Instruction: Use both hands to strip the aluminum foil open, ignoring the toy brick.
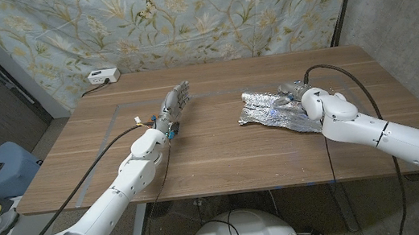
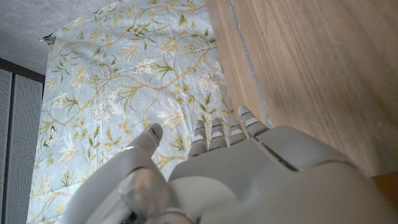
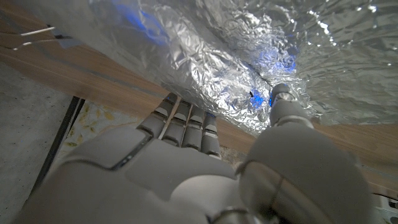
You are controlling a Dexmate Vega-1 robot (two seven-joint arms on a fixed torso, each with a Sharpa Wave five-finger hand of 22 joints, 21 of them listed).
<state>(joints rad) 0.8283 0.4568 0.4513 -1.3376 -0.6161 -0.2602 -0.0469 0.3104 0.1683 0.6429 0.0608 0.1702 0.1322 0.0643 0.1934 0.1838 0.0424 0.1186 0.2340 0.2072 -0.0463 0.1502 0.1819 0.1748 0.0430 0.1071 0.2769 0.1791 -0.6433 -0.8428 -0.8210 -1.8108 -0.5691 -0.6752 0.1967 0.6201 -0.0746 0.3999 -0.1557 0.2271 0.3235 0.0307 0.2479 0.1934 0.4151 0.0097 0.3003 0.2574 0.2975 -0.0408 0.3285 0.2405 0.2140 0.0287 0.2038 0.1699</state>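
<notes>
Pressing down on the foil (image 1: 277, 108), the right hand (image 1: 303, 99) sits at the sheet's right side on the right half of the table (image 1: 224, 164), most likely to pin it so the other hand has something to pull against. In the right wrist view the fingers (image 3: 186, 121) lie together against the crinkled edge with the thumb tip on the foil; whether they actually pinch it, I cannot tell. Over on the left, the left hand (image 1: 174, 106) hangs well apart from the foil, fingers (image 2: 227, 132) straight and spread, holding nothing. It looks parked, waiting to cross over for the two-handed peel. The foil lies largely flattened, crumpled but spread; no brick can be made out.
</notes>
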